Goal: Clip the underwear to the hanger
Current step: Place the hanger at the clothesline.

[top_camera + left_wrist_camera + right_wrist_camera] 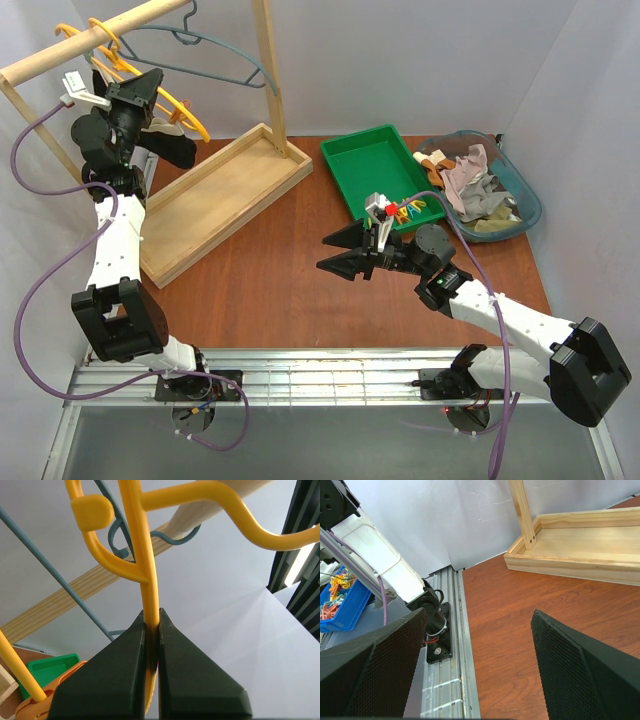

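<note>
Hanger [198, 123] at upper left, gripped.
The left gripper [152, 620] clamps its stem; the right gripper [479, 615], mid-frame, stands apart, empty.

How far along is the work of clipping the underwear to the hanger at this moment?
Done: the hanger hangs on the wooden rail, and the underwear hangs beside it; no clip on it can be seen. In hand: the left gripper is shut on the hanger. Left: the right gripper is open and empty above the table, and the clips lie at the green tray, so clipping probably remains.
</note>
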Action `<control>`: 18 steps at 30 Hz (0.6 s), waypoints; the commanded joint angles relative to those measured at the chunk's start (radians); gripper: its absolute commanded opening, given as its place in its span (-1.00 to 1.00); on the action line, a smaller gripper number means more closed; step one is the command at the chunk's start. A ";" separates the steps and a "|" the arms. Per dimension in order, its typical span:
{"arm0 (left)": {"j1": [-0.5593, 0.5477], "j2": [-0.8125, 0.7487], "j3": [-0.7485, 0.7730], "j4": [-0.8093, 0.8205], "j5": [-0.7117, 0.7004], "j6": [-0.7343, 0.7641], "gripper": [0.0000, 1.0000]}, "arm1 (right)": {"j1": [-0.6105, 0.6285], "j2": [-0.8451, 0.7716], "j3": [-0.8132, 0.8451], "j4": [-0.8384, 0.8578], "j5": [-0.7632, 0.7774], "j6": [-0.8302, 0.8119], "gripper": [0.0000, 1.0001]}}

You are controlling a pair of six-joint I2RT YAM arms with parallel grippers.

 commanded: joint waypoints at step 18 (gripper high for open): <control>-0.028 -0.095 -0.069 -0.185 -0.015 0.123 0.32 | -0.003 -0.063 -0.003 -0.070 0.084 -0.082 0.63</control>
